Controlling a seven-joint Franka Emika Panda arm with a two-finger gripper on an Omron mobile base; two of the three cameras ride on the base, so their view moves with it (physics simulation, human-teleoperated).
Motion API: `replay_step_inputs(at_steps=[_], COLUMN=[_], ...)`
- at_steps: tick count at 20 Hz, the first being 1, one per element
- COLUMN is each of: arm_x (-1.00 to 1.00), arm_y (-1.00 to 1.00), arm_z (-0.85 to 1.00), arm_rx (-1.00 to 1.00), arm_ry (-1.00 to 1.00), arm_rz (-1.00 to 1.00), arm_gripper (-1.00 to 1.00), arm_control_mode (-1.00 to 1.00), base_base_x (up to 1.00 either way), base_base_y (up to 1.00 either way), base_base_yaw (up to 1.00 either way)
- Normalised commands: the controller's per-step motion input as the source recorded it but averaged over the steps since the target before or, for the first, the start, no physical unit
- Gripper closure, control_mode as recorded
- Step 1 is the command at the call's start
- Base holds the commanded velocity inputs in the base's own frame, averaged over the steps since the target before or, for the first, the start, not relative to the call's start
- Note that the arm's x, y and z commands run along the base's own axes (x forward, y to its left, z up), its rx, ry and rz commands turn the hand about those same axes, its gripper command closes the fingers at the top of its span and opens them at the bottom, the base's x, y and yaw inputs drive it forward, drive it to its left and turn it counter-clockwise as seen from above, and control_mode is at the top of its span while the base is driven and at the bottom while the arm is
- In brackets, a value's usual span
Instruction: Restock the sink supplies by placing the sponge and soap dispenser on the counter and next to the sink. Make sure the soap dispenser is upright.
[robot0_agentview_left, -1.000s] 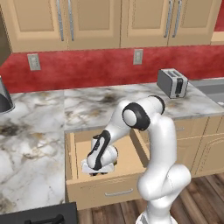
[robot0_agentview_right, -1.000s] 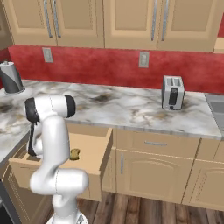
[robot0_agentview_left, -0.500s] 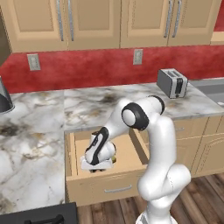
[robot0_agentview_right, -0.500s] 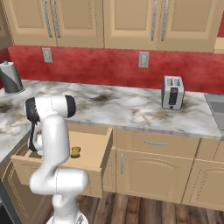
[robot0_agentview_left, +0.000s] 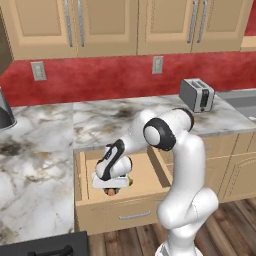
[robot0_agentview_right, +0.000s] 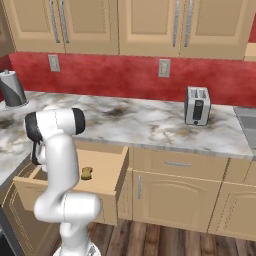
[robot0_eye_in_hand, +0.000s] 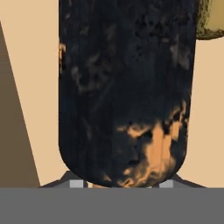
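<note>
Writing was nowhere legible: none on the soap dispenser (robot0_eye_in_hand: 124, 87), none on the toaster (robot0_agentview_left: 197, 94), none on the cupboard fronts.

Marble table (robot0_agentview_left: 45, 165) ran grey-white with dark and tan veins from lower left to right of the left base view, over tan wooden cabinets (robot0_agentview_right: 175, 185). Stood backed by a red wall (robot0_agentview_left: 100, 72) with two pale sockets (robot0_agentview_left: 157, 64), under tan upper cupboards (robot0_agentview_left: 105, 25) with thin metal handles. Was floored in dark wood planks (robot0_agentview_right: 165, 240) at the bottom of the right base view. Edge of the sink (robot0_agentview_left: 245, 100) showed at the right rim of the left base view, well apart from the drawer. Dark kettle-like vessel (robot0_agentview_right: 12, 88) stood at upper left of the right base view.

Open drawer (robot0_agentview_left: 150, 172) jutted from below the table at centre of the left base view. Gripper (robot0_agentview_left: 111, 189) reached down into it, closed on the soap dispenser, whose mottled black and orange body ran top to bottom through the hand view between the fingertips. Sponge (robot0_agentview_right: 87, 173) lay on the drawer floor at lower left of the right base view, just beside the bottle, also peeping in at the upper right corner of the hand view.
</note>
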Motion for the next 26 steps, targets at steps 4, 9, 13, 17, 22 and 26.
replay_step_inputs(at_steps=[4,9,13,17,22,26], arm_x=[-0.05,-0.06,-0.39,-0.69,-0.89,-0.44], arm_y=[-0.19,0.00,0.00,-0.02,-0.24,-0.41], arm_z=[0.53,0.68,0.80,0.83,0.77,0.82], arm_rx=[0.03,0.00,0.00,0.00,0.00,0.01], arm_ry=[0.00,0.00,0.00,-0.04,-0.09,-0.08], arm_rz=[0.00,0.00,0.00,0.00,0.00,-0.01], arm_gripper=[1.00,1.00,1.00,1.00,1.00,1.00], arm_control_mode=[-1.00,-1.00,-1.00,-1.00,-1.00,-1.00], base_base_x=[0.00,0.00,0.00,0.00,0.00,0.00], base_base_y=[0.00,0.00,0.00,0.00,0.00,0.00], base_base_yaw=[0.00,0.00,0.00,0.00,0.00,0.00])
